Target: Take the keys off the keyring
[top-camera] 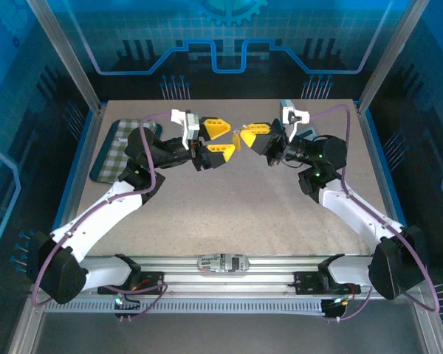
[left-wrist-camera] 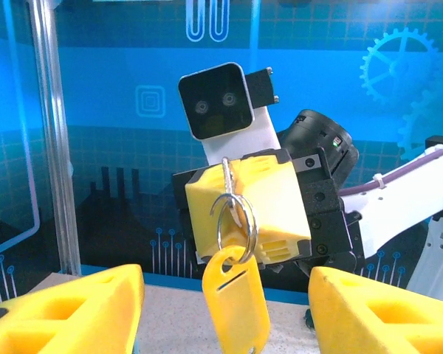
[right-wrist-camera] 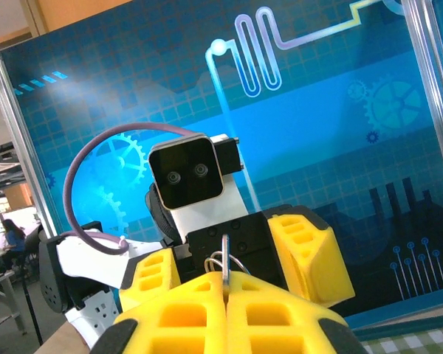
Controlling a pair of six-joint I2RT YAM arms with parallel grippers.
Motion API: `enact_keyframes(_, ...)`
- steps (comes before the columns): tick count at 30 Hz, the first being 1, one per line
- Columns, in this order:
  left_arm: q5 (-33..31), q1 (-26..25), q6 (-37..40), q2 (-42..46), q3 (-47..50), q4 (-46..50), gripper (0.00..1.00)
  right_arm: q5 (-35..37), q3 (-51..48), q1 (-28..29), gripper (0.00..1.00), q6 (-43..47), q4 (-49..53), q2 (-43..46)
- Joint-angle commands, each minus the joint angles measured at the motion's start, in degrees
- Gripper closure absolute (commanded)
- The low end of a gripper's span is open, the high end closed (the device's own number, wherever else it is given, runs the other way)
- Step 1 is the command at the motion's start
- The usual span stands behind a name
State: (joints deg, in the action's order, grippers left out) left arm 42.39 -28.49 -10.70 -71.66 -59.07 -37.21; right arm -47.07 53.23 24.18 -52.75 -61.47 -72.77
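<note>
The right gripper (top-camera: 249,134) clamps the key (left-wrist-camera: 229,181) above the table's (top-camera: 207,214) far middle, the keyring (left-wrist-camera: 235,293) dangling below, so the open left gripper (top-camera: 224,139) should pinch that keyring squarely before twisting it free.

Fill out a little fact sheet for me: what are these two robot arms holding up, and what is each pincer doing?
left pincer: open, aimed at the keyring
right pincer: shut on the key, raised above the table
key: thin, silver, clamped between the yellow fingers
keyring: metal ring with a yellow tag dangling below the key
progress: key not yet off the ring
elsewhere: checked cloth at the table's far left
</note>
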Motion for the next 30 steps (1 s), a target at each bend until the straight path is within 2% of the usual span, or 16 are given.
enact_keyframes(1, 2.79, 0.28, -1.65, -1.43, -2.83, -2.82, 0.4, -0.54, -0.15, -0.46, 1.0, -0.73, -3.12, -0.25)
enact_keyframes(9, 4.0, -0.34, -1.98, -3.44, -4.42, -2.88, 0.53, -0.66, -0.06, -0.5, 1.0, -1.65, -4.0, -0.46)
enact_keyframes(19, 4.26, -0.55, -2.09, -3.84, -5.34, -2.6, 0.56, -0.9, 0.2, -0.52, 1.0, -2.33, -4.18, -0.76)
enact_keyframes(27, 5.1, -0.78, -1.8, -4.1, -5.88, -1.51, 0.7, -0.75, 0.47, -0.52, 1.0, -2.63, -4.23, -0.73)
enact_keyframes(30, 5.01, -0.85, -1.79, -4.19, -5.88, -0.81, 0.66, -0.55, 0.42, -0.65, 1.0, -3.31, -5.16, -0.72)
